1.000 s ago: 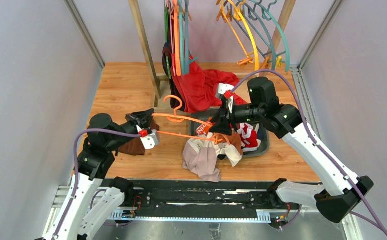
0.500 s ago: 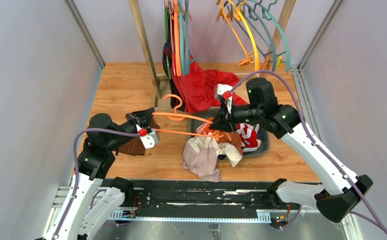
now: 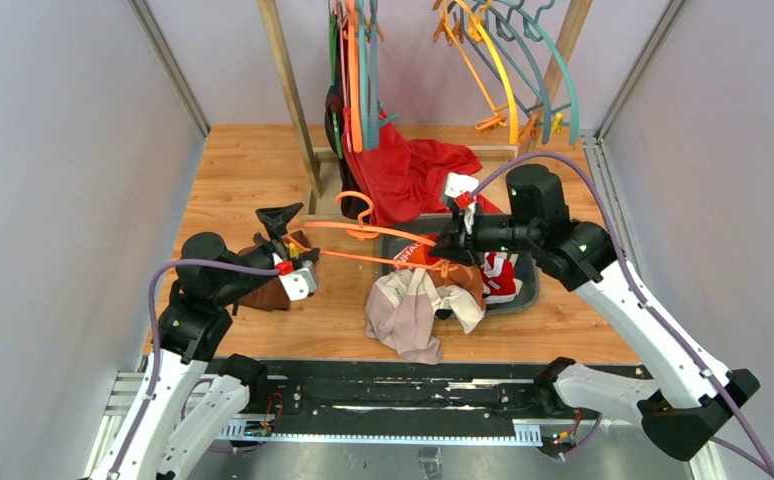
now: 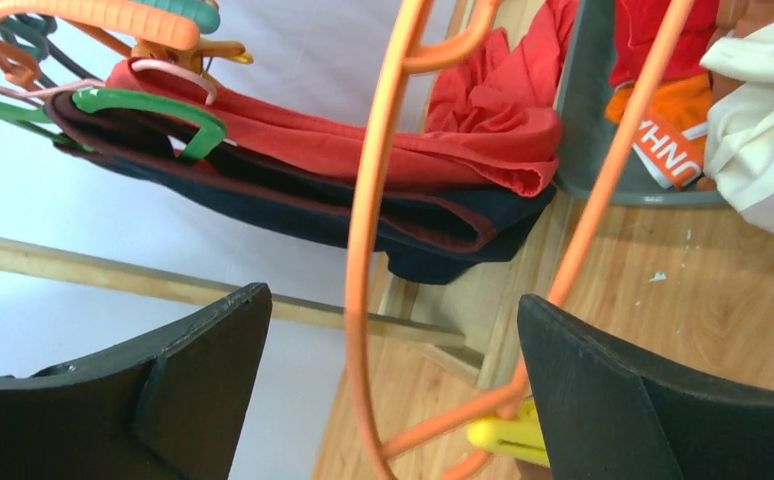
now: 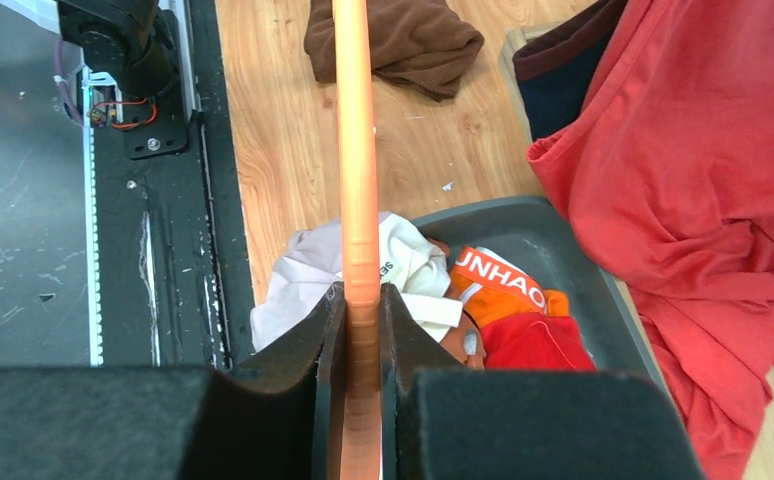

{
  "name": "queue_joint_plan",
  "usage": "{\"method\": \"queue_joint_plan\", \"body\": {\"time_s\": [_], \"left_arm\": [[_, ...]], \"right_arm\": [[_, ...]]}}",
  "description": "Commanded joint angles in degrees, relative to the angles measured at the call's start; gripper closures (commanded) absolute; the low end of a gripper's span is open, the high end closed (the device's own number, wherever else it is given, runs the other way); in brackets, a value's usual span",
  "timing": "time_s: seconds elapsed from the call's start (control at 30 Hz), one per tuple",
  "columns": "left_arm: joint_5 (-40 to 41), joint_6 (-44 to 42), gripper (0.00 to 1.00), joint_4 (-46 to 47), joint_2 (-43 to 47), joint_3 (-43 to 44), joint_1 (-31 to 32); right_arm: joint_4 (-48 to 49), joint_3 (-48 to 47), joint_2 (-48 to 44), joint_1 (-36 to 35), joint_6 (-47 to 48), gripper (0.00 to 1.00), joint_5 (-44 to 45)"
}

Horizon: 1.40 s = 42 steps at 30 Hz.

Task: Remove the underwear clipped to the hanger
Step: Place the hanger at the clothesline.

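An orange hanger (image 3: 368, 232) lies across the middle, and my right gripper (image 3: 455, 240) is shut on its right end. In the right wrist view the jaws (image 5: 360, 305) pinch the orange bar (image 5: 353, 150). My left gripper (image 3: 288, 245) stands open around the hanger's left end; the orange wire (image 4: 363, 250) runs between its fingers without touching them, with a yellow clip (image 4: 498, 437) beside the right finger. Underwear lies heaped under the hanger's right end: a pale beige brief (image 3: 403, 310), an orange-banded one (image 5: 498, 280) and a red one with white trim (image 3: 498, 272). Whether a clip holds any is hidden.
A grey tray (image 3: 528, 295) holds part of the heap. A large red cloth (image 3: 408, 175) drapes from the wooden rack (image 3: 283, 90) at the back, under more hangers (image 3: 503, 60). A dark brown cloth (image 3: 263, 292) lies below my left gripper.
My left gripper has opened and let go of the hanger's left end. My right gripper has closed tighter on the right end and shifted slightly right.
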<state>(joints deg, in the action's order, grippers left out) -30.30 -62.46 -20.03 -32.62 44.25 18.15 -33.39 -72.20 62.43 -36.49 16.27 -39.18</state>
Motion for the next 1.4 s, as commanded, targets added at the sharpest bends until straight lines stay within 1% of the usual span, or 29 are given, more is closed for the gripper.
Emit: {"method": "queue_joint_plan", "body": {"time_s": [0.0,0.1,0.23,0.43,0.67,0.83,0.93,1.03,1.2,1.37], "left_arm": [[-1.5,2.8,0.02,2.3,1.1,-0.1,0.2],[-1.5,4.7,0.02,2.3,1.4,0.2,0.2],[0.1,9.6,0.02,3.1,2.0,0.6,0.2],[5.3,18.0,0.02,5.6,2.1,1.8,0.2],[12.4,20.5,0.02,8.3,2.2,2.4,0.2],[13.9,20.8,0.02,9.1,2.0,2.0,0.2],[14.0,20.8,0.02,9.1,2.0,1.9,0.2],[14.1,20.4,0.02,9.0,2.0,2.0,0.2],[13.7,19.9,0.02,8.5,2.0,2.1,0.2],[13.2,19.4,0.02,8.4,2.2,1.8,0.2]], "right_arm": [[1.0,1.0,-3.3,1.5,1.7,0.99,2.8],[-0.6,1.5,-5.0,2.6,3.1,0.99,4.6],[-3.6,2.5,-8.3,4.1,5.8,1.00,5.6],[-7.6,2.9,-15.0,8.1,8.1,0.99,5.6],[-13.8,0.6,-20.6,13.4,10.3,1.00,7.6],[-15.6,-1.7,-23.1,19.4,7.8,1.00,9.9],[-15.6,-2.6,-23.7,23.3,5.5,0.99,11.7],[-15.0,-3.3,-23.2,25.3,3.4,0.99,14.4],[-13.3,-5.3,-20.9,25.6,0.3,0.99,18.2],[-12.7,-10.4,-16.5,25.6,-3.1,0.99,18.4]]}}
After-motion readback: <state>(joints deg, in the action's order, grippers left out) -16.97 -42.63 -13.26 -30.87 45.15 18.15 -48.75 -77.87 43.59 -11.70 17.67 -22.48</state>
